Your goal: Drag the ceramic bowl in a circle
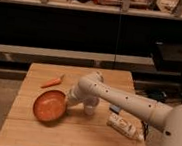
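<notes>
The ceramic bowl is a wide, shallow orange-red bowl held tilted over the left half of the wooden table. My white arm reaches in from the right, and my gripper is at the bowl's right rim, touching it. A small white cup stands just right of the gripper, partly hidden behind the arm.
An orange carrot lies behind the bowl near the table's back left. A white packet lies at the front right near the table's edge. Dark shelving and a counter stand behind the table.
</notes>
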### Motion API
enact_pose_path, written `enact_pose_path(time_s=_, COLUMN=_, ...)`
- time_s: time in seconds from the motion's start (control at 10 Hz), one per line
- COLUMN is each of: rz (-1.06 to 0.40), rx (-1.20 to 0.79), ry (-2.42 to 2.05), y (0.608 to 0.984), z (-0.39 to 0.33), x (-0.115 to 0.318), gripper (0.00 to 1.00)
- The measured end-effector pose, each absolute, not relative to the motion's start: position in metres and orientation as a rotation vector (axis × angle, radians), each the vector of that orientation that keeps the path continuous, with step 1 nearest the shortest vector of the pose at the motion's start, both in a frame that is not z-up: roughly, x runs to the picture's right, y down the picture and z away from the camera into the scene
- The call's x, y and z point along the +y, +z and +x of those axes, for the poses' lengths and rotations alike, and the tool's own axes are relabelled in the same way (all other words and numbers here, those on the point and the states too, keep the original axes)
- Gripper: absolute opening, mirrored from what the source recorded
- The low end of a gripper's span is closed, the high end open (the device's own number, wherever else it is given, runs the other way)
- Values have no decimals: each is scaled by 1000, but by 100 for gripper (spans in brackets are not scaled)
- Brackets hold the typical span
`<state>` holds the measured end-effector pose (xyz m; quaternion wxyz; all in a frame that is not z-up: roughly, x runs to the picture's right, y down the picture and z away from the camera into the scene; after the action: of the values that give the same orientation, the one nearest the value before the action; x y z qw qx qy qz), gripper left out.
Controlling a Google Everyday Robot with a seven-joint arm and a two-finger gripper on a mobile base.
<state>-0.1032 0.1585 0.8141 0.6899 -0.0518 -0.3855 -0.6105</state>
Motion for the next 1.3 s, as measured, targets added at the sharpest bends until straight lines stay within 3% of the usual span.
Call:
enact_pose_path(time_s=0.7, rz=-135, rx=-857, ry=-1456, y=794, z=-100, x=183, gripper=0)
enact_pose_path(time_s=1.3, rz=33, rx=-943, ry=-1697, y=760, z=-151, x=191, gripper=0)
